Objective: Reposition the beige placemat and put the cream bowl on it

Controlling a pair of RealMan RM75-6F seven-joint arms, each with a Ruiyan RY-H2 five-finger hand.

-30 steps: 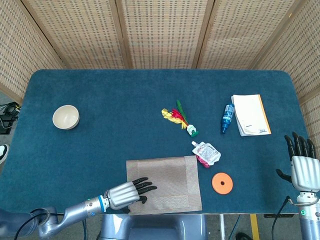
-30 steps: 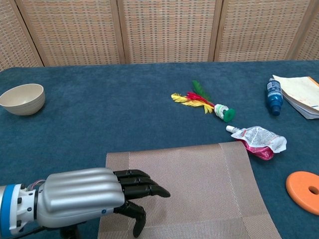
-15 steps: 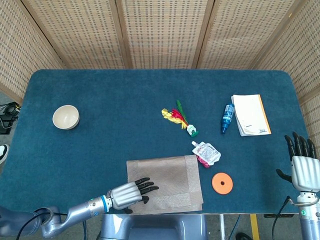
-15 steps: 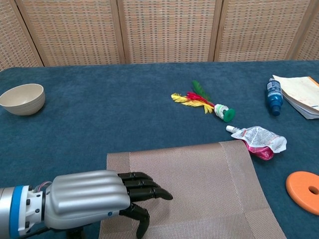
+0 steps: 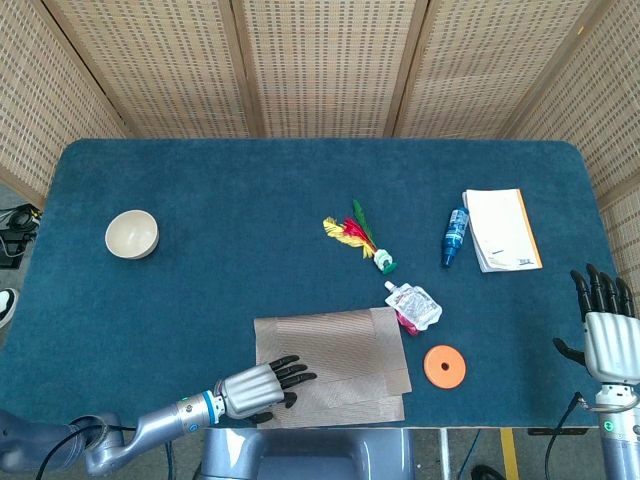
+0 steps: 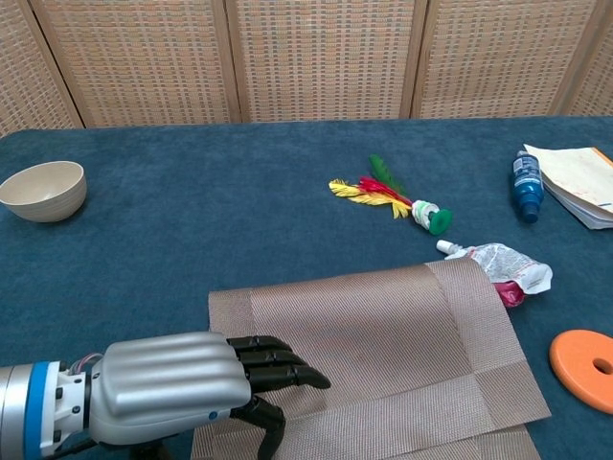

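Beige woven placemat (image 5: 335, 362) lies at the near edge of the dark blue felt-covered table (image 5: 250, 210), a little right of centre, and its near-right portion is doubled up so that one layer sits over another in a skewed fold. In the chest view the same placemat (image 6: 383, 355) shows a raised far-right corner that overlaps the crumpled white and pink foil pouch (image 6: 508, 268) just beyond it. The silver left hand (image 5: 262, 384) with black fingers lies flat, palm down, on the near-left part of the mat, fingers stretched out side by side and pressing on the weave; it grasps nothing. In the chest view this left hand (image 6: 192, 388) fills the lower left corner, its fingertips (image 6: 287, 369) resting on the mat.

A small round cream bowl (image 5: 132, 234) sits upright on the felt far off to the left, well apart from the mat. The right hand (image 5: 606, 335) stands at the table's right edge, fingers pointing up and spread, holding nothing.

Near the table's middle lies a shuttlecock with red, yellow and green feathers (image 5: 358, 237). A flat orange disc with a centre hole (image 5: 444, 366) rests just right of the mat. Farther right, a small blue bottle (image 5: 455, 235) lies beside a white notepad with an orange edge (image 5: 501, 230).
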